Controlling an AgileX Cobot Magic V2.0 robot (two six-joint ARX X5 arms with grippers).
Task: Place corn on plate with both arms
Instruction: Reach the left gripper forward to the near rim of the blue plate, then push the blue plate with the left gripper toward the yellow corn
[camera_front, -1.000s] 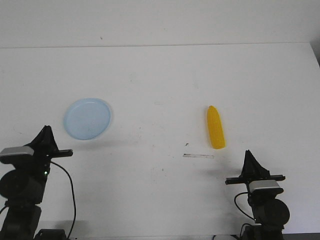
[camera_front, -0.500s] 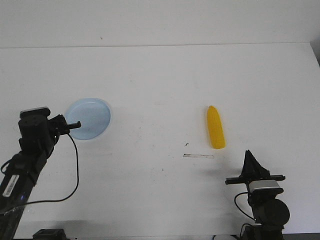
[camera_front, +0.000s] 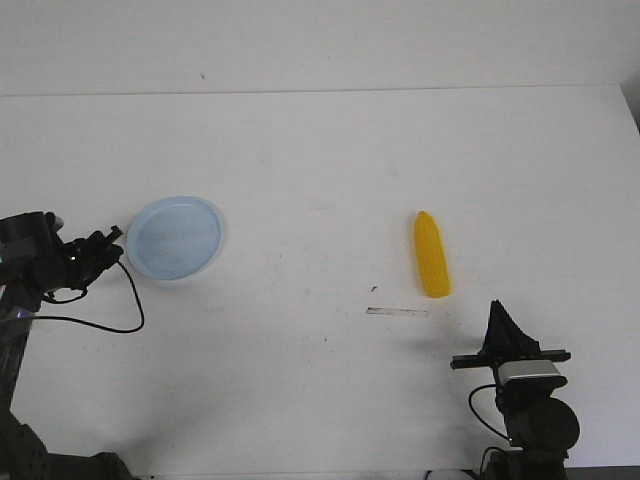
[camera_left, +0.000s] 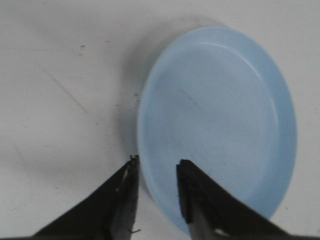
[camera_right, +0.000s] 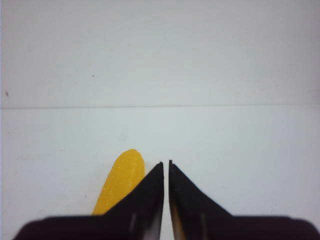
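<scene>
Here the left gripper (camera_left: 156, 167) is slightly open at the plate's (camera_front: 175, 238) left edge, its two fingertips straddling the thin rim with one outside and one over the inside, though whether they press on the rim cannot be told. The right gripper (camera_right: 166, 167) is nearly closed, only a thin slit between its tips, and holds nothing. The corn (camera_front: 431, 255) lies flat on the table (camera_front: 320, 150), well to the right of the plate, just beyond the right gripper.

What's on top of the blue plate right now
Nothing lies on the plate; its bowl shows bare. The left gripper straddles its near rim, hiding a sliver of edge. The corn lies apart on the table.
</scene>
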